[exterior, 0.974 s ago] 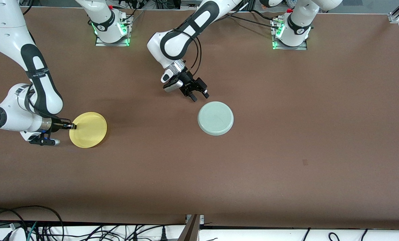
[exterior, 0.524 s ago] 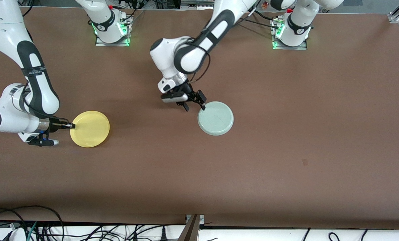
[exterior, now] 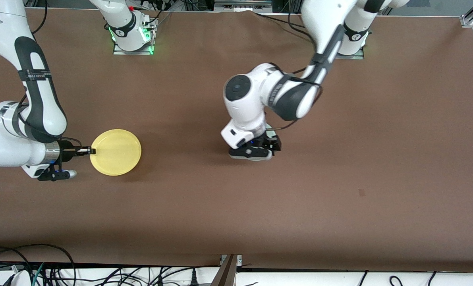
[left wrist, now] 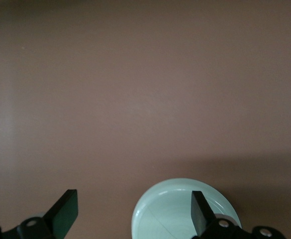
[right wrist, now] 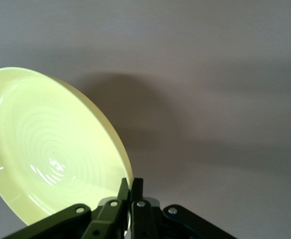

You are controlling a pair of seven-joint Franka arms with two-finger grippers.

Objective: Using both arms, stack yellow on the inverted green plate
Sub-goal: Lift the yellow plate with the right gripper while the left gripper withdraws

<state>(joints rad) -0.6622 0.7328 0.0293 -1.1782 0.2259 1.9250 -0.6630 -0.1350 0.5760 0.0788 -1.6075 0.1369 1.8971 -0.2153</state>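
The right gripper (exterior: 88, 150) pinches the rim of the yellow plate (exterior: 116, 152), which hangs tilted above the table (exterior: 379, 139); it looks light, stiff and slippery. The left gripper (left wrist: 134, 214) is wide open over the green plate (left wrist: 170, 211) at mid-table.

Yellow plate (exterior: 116, 152): round, shallow, plain yellow, low raised rim, faint concentric rings on its inner face in the right wrist view (right wrist: 50, 154). Open side up, clear of the table and tilted. Right gripper (exterior: 88, 150) pinches the rim at the plate's 9 o'clock in the front view, fingers closed onto it.

Green plate (left wrist: 177, 211): round, pale mint green, low rim, lying flat on the table near its middle. In the front view only a sliver shows (exterior: 249, 157), at 2 o'clock beside the left gripper (exterior: 260, 149), whose fingers are spread above it.
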